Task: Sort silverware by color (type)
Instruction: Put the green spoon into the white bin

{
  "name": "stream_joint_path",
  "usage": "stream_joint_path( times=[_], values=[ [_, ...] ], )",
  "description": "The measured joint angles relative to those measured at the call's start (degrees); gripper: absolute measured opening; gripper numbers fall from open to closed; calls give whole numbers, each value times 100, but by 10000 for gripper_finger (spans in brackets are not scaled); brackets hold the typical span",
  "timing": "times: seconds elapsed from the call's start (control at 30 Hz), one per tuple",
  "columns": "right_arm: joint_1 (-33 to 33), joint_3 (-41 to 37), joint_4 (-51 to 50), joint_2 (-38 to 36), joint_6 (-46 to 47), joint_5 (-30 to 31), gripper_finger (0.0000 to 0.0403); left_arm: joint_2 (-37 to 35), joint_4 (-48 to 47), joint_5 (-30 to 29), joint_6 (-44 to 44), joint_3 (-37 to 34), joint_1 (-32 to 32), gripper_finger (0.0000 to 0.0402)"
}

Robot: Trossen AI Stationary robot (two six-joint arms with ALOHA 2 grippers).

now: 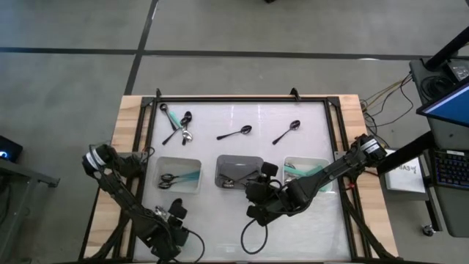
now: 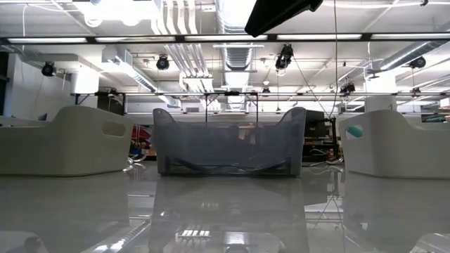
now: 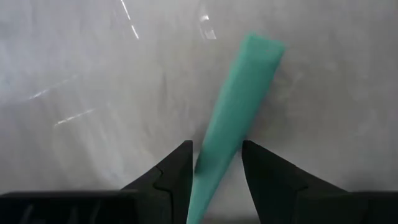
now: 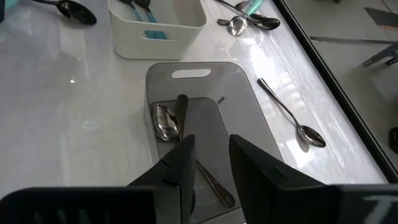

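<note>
Left claw (image 3: pixel 216 171) part open around mint-green spoon (image 3: pixel 239 106); right claw (image 4: pixel 208 163) (parted, empty) over grey tray (image 4: pixel 249 93) holding silver spoon (image 4: pixel 166 121).

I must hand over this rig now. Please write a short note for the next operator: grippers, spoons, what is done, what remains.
Left gripper: near the table's front edge, part open around a mint-green spoon's handle.
Right gripper: over the grey middle tray, holding nothing visible.
Done: spoons lie in the left tray, silver ones in the grey tray, green ones in the right tray.
Left: two black spoons and a mixed cluster at the far left remain loose on the table. Place the green spoon first.
</note>
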Motion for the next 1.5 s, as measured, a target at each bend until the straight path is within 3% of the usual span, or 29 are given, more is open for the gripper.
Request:
stream_joint_path(
  times=[0.3,0.43,0.5,0.7,0.87,1.1,1.27,1.5],
  values=[
    [0,0,6,0,0,0,91,-15,218,-148,20,-88,0,123],
    [0,0,16,0,0,1,91,-5,0,-634,-1506,-86,-20,116],
    [0,0,20,0,0,1,91,-2,-177,-722,-1836,-114,11,107],
    [0,0,93,0,-2,1,91,0,-106,-665,-1687,-169,67,35],
    [0,0,140,0,0,0,91,-3,-105,-595,-2108,-171,188,33],
    [0,0,151,0,0,1,91,-124,-193,-632,-1995,83,279,33],
    [0,0,153,0,0,1,91,-359,-220,-1284,-1878,286,465,33],
    [0,0,155,0,-2,0,91,-525,-154,-3195,-1352,646,790,33]
  ],
)
